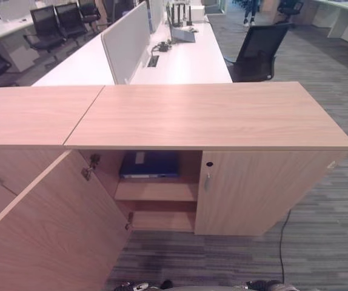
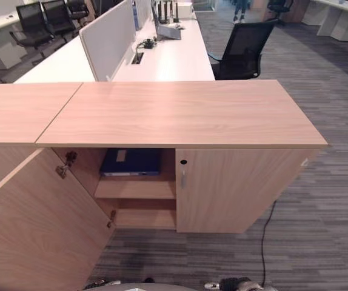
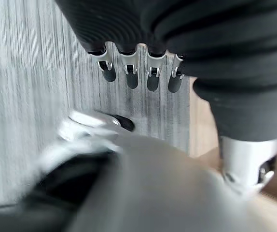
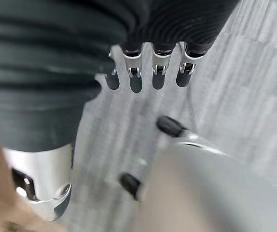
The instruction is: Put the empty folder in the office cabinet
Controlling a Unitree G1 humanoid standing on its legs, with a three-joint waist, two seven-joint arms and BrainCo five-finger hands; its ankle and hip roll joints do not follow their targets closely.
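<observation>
A dark blue folder (image 1: 150, 164) with a white label lies flat on the upper shelf inside the light wooden office cabinet (image 1: 210, 115). The cabinet's left door (image 1: 53, 224) is swung wide open toward me and its right door (image 1: 253, 191) is closed. My left hand (image 3: 131, 72) hangs low over the grey carpet, fingers straight and holding nothing. My right hand (image 4: 136, 72) hangs the same way on the other side, fingers relaxed and empty. Both hands are well away from the cabinet.
A lower shelf (image 1: 162, 219) sits below the folder. A second wooden cabinet (image 1: 28, 115) adjoins at the left. Behind stand a white desk (image 1: 186, 60) with a divider panel (image 1: 125, 39) and a black office chair (image 1: 259, 51). Striped grey carpet (image 1: 331, 242) lies in front and to the right.
</observation>
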